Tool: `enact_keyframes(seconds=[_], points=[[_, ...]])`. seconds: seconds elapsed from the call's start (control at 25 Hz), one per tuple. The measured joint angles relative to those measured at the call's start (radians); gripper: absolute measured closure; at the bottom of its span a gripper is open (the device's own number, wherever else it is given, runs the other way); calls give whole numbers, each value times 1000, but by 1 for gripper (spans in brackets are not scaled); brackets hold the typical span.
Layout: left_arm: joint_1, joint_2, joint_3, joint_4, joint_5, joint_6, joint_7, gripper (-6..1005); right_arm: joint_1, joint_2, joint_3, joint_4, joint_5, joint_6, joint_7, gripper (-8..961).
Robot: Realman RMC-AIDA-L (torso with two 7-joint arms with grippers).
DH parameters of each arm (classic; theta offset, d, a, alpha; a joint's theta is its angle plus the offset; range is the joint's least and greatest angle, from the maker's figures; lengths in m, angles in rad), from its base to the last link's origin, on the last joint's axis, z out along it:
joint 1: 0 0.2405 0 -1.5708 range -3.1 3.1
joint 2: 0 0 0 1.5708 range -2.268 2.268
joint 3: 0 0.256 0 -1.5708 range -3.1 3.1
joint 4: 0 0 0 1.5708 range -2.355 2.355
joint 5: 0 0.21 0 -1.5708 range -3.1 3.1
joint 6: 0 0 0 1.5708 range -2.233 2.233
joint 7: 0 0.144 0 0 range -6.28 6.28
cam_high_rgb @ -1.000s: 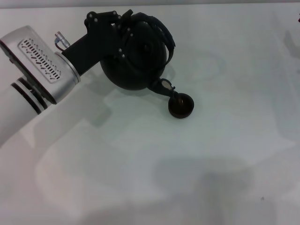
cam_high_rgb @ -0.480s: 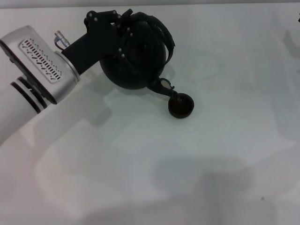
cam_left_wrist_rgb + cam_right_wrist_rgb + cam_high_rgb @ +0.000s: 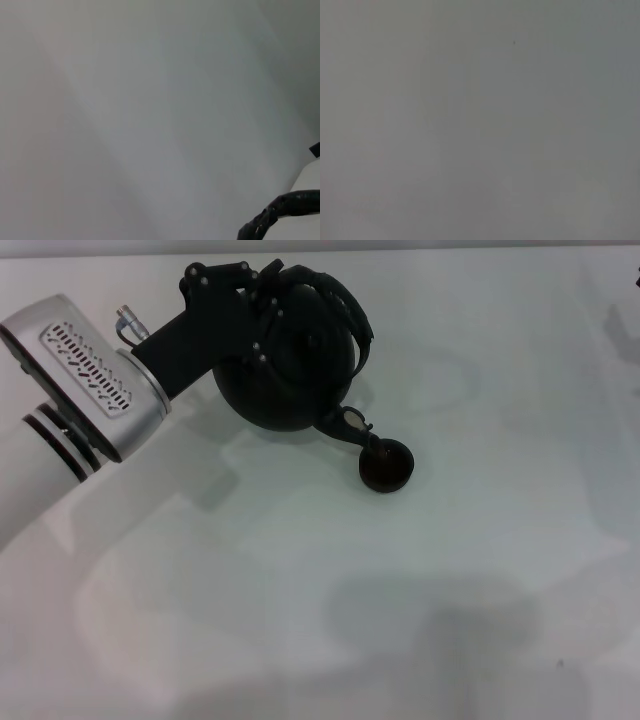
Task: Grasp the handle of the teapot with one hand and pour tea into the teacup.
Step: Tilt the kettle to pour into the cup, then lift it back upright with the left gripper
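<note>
Left gripper [image 3: 262,302] is seen near the tabletop's [image 3: 300,590] far-left corner, clamped on the handle [image 3: 340,300] of the teapot [image 3: 290,360]. Pot's tipped w/ its spout angled down over the teacup [image 3: 385,466], which is sat just right of it, approx. mid-table. Right gripper isn't seen anywhere.

Even, soft light falls on the pale table [image 3: 480,570] in the head view. A broad, faint shadow darkens its near part, and the teapot [image 3: 290,360] reads as a nearly featureless black mass. Both wrist views are hazy, flat grey, with little discernible detail.
</note>
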Motion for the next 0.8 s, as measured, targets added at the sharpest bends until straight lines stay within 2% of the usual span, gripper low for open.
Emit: enact_keyframes(seconds=[0.8], points=[[10,-5,-11,6,-9,0,24,885,6,0,0,0,0,0,0,109]])
